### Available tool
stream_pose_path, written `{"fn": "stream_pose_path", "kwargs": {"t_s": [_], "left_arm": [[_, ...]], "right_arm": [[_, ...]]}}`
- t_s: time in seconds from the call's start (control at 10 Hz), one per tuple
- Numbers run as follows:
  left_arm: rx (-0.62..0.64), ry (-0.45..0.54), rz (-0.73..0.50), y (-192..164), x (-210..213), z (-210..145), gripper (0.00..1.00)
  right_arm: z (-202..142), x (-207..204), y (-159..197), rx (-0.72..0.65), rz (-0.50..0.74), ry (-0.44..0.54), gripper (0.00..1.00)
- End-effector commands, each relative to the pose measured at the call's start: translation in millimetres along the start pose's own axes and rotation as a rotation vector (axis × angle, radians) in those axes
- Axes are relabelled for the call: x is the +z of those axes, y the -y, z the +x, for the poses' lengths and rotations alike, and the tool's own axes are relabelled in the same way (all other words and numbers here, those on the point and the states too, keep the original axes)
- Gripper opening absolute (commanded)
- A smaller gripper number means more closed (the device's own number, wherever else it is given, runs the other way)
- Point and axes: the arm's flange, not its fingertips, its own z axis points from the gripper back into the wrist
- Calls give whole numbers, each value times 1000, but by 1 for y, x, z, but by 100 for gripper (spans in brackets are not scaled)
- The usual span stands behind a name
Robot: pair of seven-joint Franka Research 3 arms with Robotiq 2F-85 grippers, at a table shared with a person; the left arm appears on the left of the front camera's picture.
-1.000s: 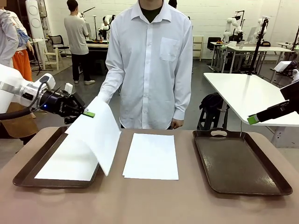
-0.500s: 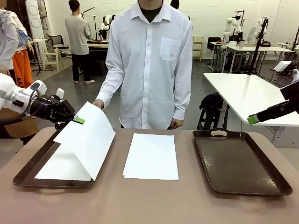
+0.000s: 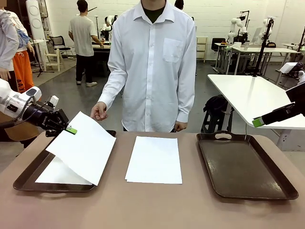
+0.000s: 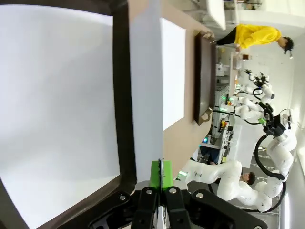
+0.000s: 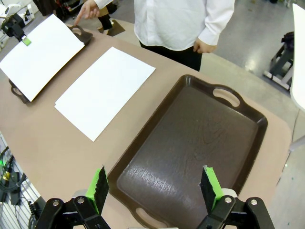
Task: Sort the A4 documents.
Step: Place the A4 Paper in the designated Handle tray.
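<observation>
Over the table's (image 3: 152, 206) left end, one held A4 sheet (image 3: 85, 149) slopes above the left tray (image 3: 25, 176).
The left gripper (image 3: 71, 129) has its fingers clamped on that sheet's left edge, and a second sheet (image 3: 56, 172) lies flat in the tray beneath. A stack of A4 sheets (image 3: 155, 160) rests mid-table between the trays. The right gripper (image 5: 155, 183), fingers spread wide, hangs above the right tray (image 3: 243, 167) at the table's right end.

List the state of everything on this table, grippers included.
Left gripper, shut on lifted white paper sheet.
Right gripper, open.
Lifted sheet, tilted over left dark brown tray.
White paper sheet in left tray, flat.
Middle white paper sheets, flat on table.
Right dark brown tray, bare.
</observation>
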Motion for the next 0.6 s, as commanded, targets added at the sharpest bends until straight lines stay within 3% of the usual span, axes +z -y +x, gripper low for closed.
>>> {"fn": "stream_pose_path", "kwargs": {"t_s": [0.0, 0.5], "left_arm": [[26, -43, 59, 1, 4, 14, 1], [104, 13, 172, -22, 23, 18, 1]], "right_arm": [[0, -2, 0, -3, 12, 2, 100], [0, -2, 0, -3, 12, 2, 100]]}}
